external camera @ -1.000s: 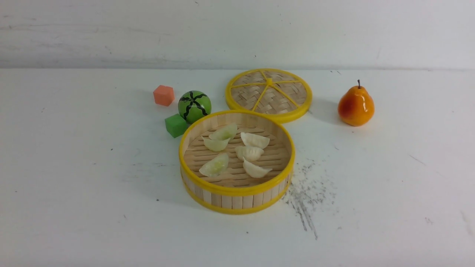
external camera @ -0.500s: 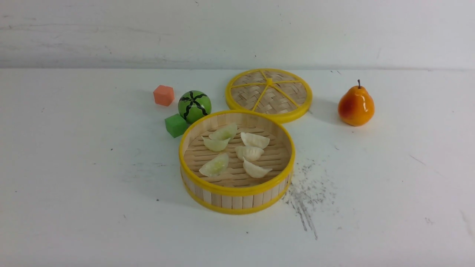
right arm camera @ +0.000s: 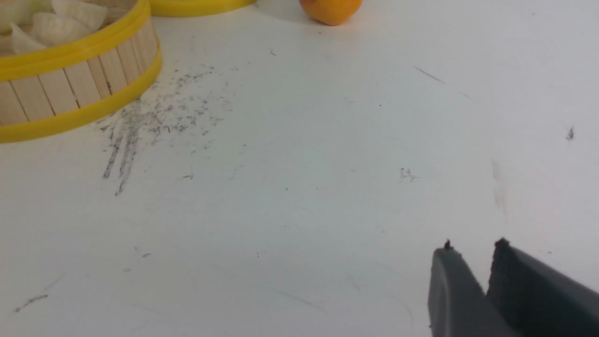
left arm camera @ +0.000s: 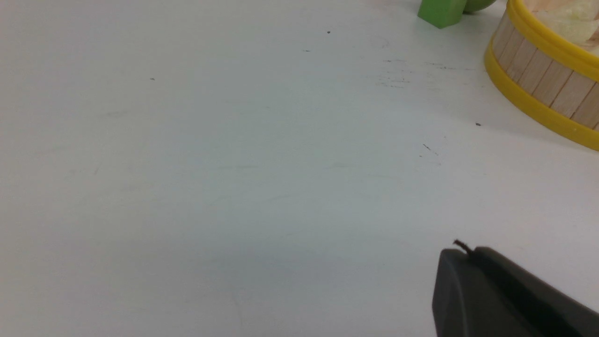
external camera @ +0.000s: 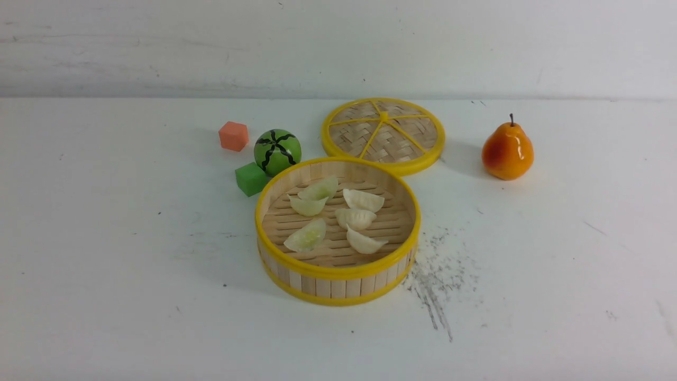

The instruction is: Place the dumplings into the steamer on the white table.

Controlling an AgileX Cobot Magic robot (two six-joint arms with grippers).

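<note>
The steamer (external camera: 338,288) stands in the middle of the white table (external camera: 106,238). On its slatted floor lie several dumplings: three pale green (external camera: 307,236) on the left and three cream-white (external camera: 355,218) on the right. Neither gripper shows in the front view. In the left wrist view my left gripper (left arm camera: 468,252) is shut and empty over bare table, well short of the steamer (left arm camera: 538,89). My right gripper (right arm camera: 474,245) hangs over bare table with a narrow gap between its fingers and nothing in it, far from the steamer (right arm camera: 70,79).
A woven lid (external camera: 383,135) lies flat behind the steamer. A striped green ball (external camera: 277,152), a green cube (external camera: 250,179) and an orange cube (external camera: 233,136) sit at its back left. A pear (external camera: 506,151) stands to the right. Dark scuff marks (external camera: 433,280) streak the table.
</note>
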